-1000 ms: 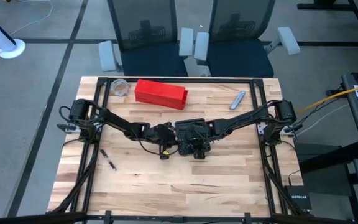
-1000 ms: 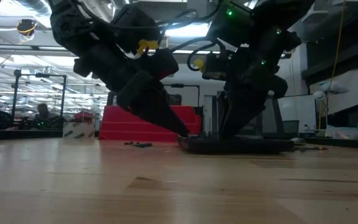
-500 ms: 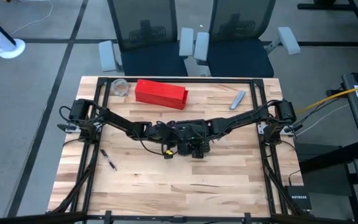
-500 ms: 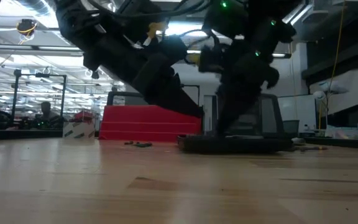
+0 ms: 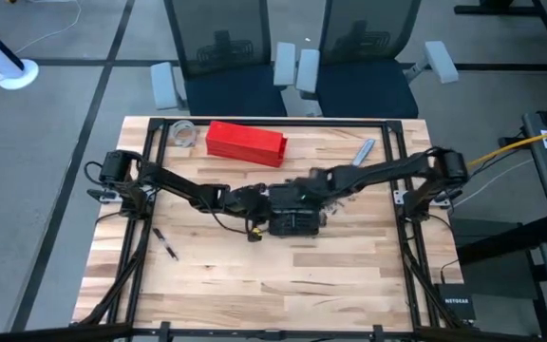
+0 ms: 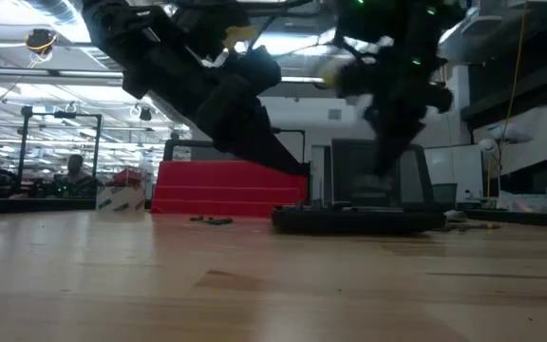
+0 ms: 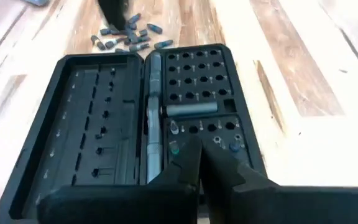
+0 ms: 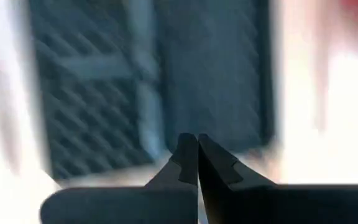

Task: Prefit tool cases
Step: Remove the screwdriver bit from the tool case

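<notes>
Looking straight down from the high view, the open tool case (image 5: pixel 294 220) lies at mid-table, just in front of the red box (image 5: pixel 245 142). The left gripper (image 5: pixel 257 203) hangs at the case's left edge, while the right gripper (image 5: pixel 313 182) has pulled back off the case, where it was half a second ago.

In the low view the case (image 6: pixel 359 219) sits flat on the table (image 6: pixel 254 285); the right gripper (image 6: pixel 387 152) has risen clear, and the left one (image 6: pixel 292 169) slants down towards its near end.

From the left wrist, that gripper (image 7: pixel 199 158), clenched and empty, hovers over the socket half; loose bits (image 7: pixel 129 38) lie beyond.

The right wrist shows its gripper (image 8: pixel 196 155) pinched shut on nothing. Likely one placement is done and the next bit is due.
</notes>
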Motion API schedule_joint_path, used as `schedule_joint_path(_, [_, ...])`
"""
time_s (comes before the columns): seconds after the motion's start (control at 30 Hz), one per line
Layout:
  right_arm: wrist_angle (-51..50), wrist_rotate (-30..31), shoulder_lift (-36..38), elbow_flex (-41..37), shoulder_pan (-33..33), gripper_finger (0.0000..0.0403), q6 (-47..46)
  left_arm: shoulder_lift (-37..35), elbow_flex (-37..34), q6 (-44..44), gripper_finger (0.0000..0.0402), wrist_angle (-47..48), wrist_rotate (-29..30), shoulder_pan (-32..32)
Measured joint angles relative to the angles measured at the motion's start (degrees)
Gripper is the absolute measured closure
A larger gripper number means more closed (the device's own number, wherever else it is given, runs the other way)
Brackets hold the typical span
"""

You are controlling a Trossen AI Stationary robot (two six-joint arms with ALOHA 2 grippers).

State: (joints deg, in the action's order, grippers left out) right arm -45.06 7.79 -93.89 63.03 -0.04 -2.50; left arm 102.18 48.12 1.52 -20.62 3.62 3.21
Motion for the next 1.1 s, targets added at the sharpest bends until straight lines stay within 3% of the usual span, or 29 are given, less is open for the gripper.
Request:
schedule_joint_path(0.1, [0.8, -0.66, 6.12, -6.29, -3.75, 0.0402, -2.19, -0.56, -0.11, 0.12, 0.0401, 1.47, 0.0, -0.24])
schedule_joint_path(0.17, [4.01, -4.22, 9.51, -10.36, -6.28, 0.0402, -4.65, -0.62, 0.0, 0.18, 0.0401, 1.37, 0.0, -0.33])
schedule_joint_path(0.33, [7.2, -7.89, 12.01, -16.61, -9.1, 0.0387, -6.32, -0.62, -0.04, 0.09, 0.0401, 2.16, -0.02, -0.65])
schedule_joint_path(0.67, [7.58, -5.73, 11.46, -15.05, -8.99, 0.0231, -5.97, -1.29, -0.09, 0.9, 0.0401, 2.73, 0.77, -0.65])
schedule_joint_path(0.77, [10.12, -8.4, 11.46, -12.5, -8.95, 0.0198, -4.64, -3.7, -0.04, 3.06, 0.0401, 5.44, 2.01, -0.65])
schedule_joint_path(0.9, [20.96, -11.47, 10.99, -11.59, -5.79, 0.0191, -3.07, -6.3, -0.04, 3.42, 0.0401, 11.73, 4.04, -0.65])
schedule_joint_path(1.1, [32.05, -12.59, 4.81, -11.57, -0.49, 0.0221, -1.7, -5.9, -0.8, 0.74, 0.0401, 14.76, 4.13, -0.24])
